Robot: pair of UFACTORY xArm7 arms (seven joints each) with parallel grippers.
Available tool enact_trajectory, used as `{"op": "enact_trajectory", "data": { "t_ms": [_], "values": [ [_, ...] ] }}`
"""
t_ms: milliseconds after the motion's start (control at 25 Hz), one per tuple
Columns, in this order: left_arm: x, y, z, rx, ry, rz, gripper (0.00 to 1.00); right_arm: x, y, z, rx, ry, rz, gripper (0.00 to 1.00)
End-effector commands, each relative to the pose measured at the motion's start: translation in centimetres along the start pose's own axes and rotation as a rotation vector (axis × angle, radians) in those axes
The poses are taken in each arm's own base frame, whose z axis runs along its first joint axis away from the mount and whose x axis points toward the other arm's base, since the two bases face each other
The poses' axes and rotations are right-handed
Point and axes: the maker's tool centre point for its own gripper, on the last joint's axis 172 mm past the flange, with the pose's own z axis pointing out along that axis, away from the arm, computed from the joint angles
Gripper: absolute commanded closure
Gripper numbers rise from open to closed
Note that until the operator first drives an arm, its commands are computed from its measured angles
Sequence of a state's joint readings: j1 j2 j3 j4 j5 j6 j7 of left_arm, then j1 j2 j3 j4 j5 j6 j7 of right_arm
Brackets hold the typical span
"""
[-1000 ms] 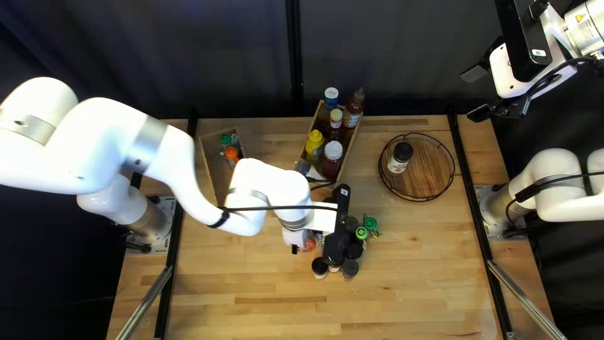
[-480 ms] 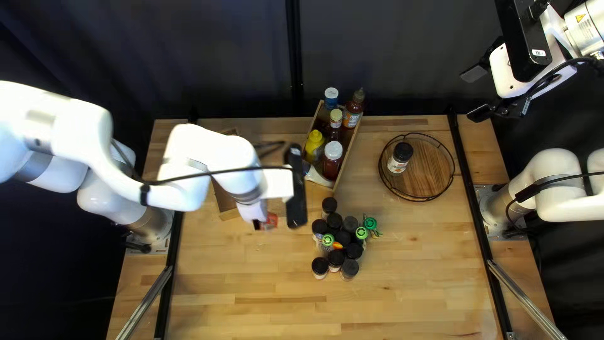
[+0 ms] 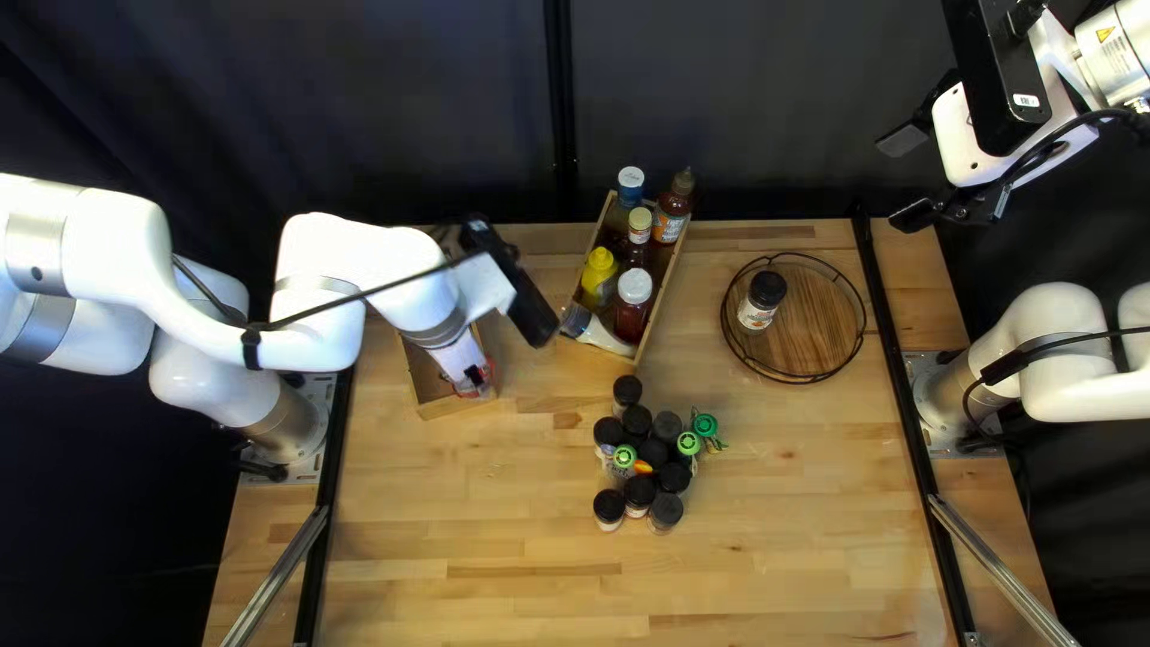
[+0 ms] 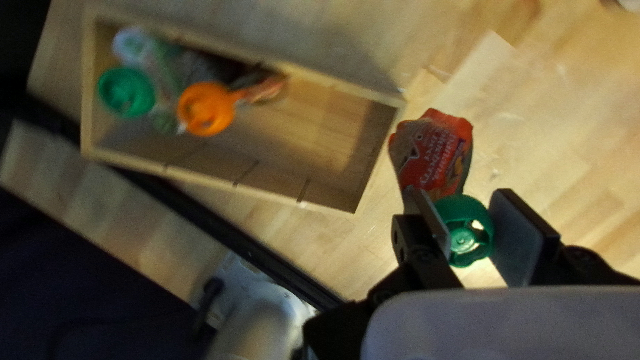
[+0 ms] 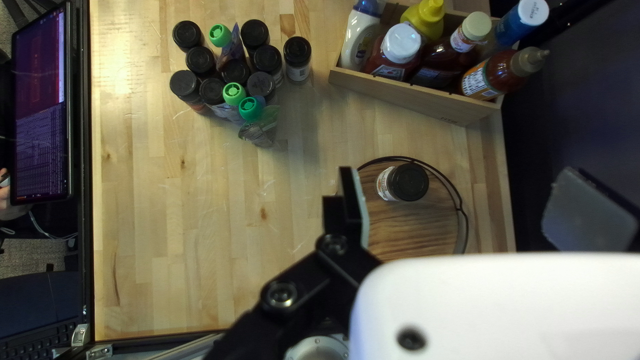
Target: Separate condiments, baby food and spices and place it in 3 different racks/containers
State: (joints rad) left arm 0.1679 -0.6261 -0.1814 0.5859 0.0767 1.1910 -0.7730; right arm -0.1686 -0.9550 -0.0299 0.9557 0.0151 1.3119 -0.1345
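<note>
In the top left view, the left gripper [image 3: 470, 381] is at the near end of the left box [image 3: 449, 407]. Bottles [image 3: 633, 314] stand in the far middle box [image 3: 660, 306], jars [image 3: 609, 509] cluster mid-table, and a lone jar [image 3: 763, 300] sits on the right's round rack [image 3: 827, 336].

The left wrist view alone shows an orange-capped pouch [image 4: 207, 110] inside the left box; the jaws grasp a red pouch [image 4: 433, 157] by its green cap.

In the right wrist view, the right gripper's [image 3: 908, 177] jaws are released; a screen [image 5: 43, 113] lies beyond the near edge.

Pale wooden table [image 3: 779, 539], dark curtain [image 3: 719, 108] behind.
</note>
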Motion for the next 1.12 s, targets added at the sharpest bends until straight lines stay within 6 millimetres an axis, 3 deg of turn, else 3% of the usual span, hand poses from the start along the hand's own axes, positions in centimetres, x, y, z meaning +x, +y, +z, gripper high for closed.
{"op": "enact_trajectory", "data": {
  "t_ms": [40, 680, 1120],
  "values": [
    [-0.5, -2.3, 1.3, 0.046, 0.020, -0.200, 1.00, 0.0, 0.0, 0.0, 0.000, 0.000, 0.000, 0.00],
    [-1.7, -9.4, 6.4, 0.183, -0.008, -0.695, 1.00, 0.0, 0.0, 0.0, 0.000, 0.000, 0.000, 0.00],
    [1.2, -13.9, 9.2, 0.213, -0.003, -0.793, 1.00, 0.0, 0.0, 0.0, 0.000, 0.000, 0.000, 0.00]
  ]
}}
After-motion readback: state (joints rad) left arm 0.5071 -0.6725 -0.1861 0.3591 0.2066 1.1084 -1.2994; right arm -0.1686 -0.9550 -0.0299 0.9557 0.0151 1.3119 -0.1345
